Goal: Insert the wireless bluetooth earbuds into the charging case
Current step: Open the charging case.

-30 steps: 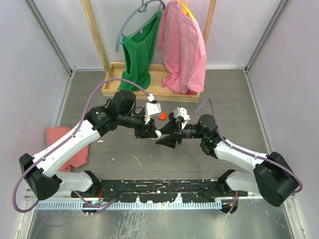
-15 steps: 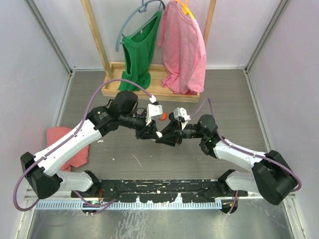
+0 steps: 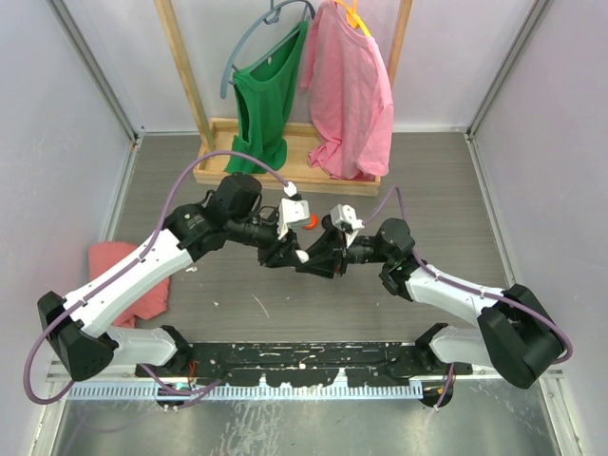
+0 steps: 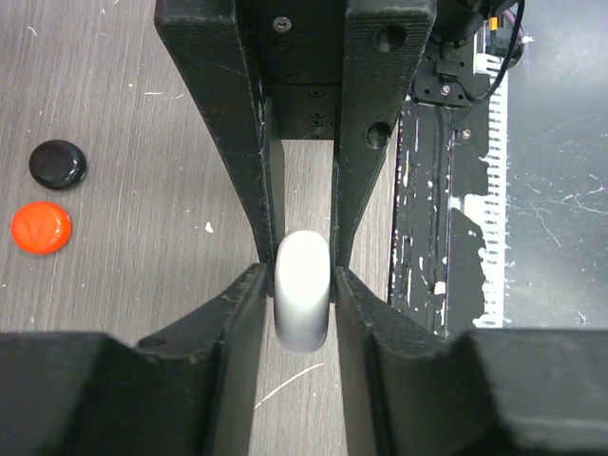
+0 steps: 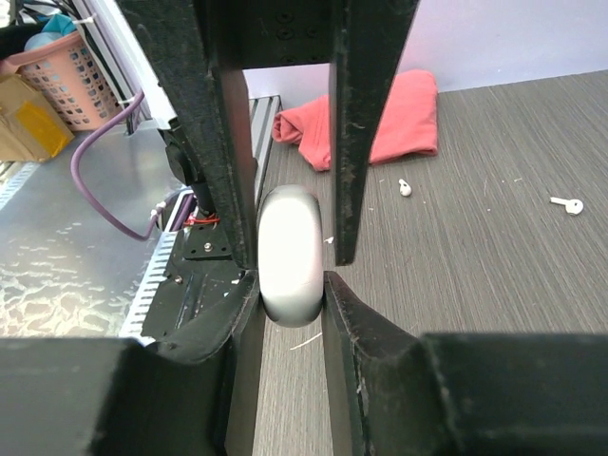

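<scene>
Above table (image 3: pixel 456 180): charging case (image 4: pixel 302 290) between left fingers (image 4: pixel 228 351), right fingers (image 5: pixel 375 370).

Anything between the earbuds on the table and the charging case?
Nothing on the table does: one earbud and the other earbud lie in the open. But right tool clamps the charging case while left tool lets go of it; no open lid shows.

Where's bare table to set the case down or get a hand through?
Free: table right rear, between rack base and right arm; also the strip between case and front rail. Crowded: centre, left gripper and right gripper both at the case, orange puck just behind; earbuds near the red cloth.
</scene>
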`<action>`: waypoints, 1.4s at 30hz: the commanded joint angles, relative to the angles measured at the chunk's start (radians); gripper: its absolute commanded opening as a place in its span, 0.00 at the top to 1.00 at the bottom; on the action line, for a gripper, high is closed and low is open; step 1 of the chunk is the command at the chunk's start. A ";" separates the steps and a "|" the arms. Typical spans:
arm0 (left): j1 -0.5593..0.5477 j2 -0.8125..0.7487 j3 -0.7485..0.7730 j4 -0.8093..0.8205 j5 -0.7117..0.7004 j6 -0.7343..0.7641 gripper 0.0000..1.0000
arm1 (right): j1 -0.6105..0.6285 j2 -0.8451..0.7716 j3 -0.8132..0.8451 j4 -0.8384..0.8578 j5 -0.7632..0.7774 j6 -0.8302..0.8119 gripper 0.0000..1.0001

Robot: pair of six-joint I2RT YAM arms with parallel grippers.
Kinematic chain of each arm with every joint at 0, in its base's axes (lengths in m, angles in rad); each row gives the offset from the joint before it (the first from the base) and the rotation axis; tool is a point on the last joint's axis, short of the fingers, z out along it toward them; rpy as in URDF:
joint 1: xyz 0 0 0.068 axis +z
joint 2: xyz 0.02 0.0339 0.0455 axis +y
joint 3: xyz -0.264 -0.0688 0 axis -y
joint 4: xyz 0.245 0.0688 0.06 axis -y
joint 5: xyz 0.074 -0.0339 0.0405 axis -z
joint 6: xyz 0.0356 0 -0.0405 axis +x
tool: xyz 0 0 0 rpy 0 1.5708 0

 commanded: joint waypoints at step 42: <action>0.062 -0.135 -0.114 0.286 -0.224 -0.326 0.47 | -0.001 -0.002 -0.036 0.133 0.000 0.032 0.99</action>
